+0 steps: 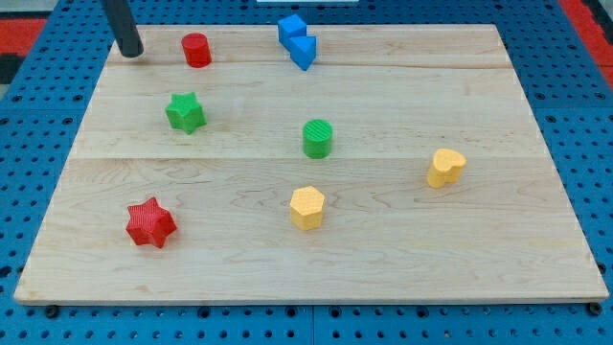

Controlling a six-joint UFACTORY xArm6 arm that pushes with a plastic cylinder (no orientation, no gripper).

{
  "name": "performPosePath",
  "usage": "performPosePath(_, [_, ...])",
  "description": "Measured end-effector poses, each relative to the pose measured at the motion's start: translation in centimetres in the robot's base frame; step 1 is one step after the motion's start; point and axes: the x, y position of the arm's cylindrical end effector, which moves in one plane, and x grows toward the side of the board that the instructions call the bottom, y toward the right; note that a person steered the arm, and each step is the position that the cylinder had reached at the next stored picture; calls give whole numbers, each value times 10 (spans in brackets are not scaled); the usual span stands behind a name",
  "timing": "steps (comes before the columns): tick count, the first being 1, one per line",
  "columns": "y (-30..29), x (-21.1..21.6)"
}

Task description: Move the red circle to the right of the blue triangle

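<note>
The red circle (196, 49) stands near the view's top left of the wooden board. My tip (130, 54) rests on the board just to the view's left of it, with a small gap between them. The blue triangle (304, 52) sits at the view's top centre, touching a blue cube (291, 29) just above it. The red circle is well to the view's left of the blue triangle.
A green star (185, 112) lies below the red circle. A green circle (318, 138) is at the centre. A yellow hexagon (307, 207), a yellow heart (445, 167) and a red star (150, 222) lie lower. The board (536, 240) is edged by blue pegboard.
</note>
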Motion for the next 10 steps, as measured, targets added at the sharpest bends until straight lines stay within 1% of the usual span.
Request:
performPosePath(1, [25,-4])
performPosePath(2, [65,-5])
performPosePath(3, [79,-22])
performPosePath(5, [111,37])
performPosePath(6, [145,62])
performPosePath(7, [163,86])
performPosePath(8, [181,96])
performPosePath(10, [263,103])
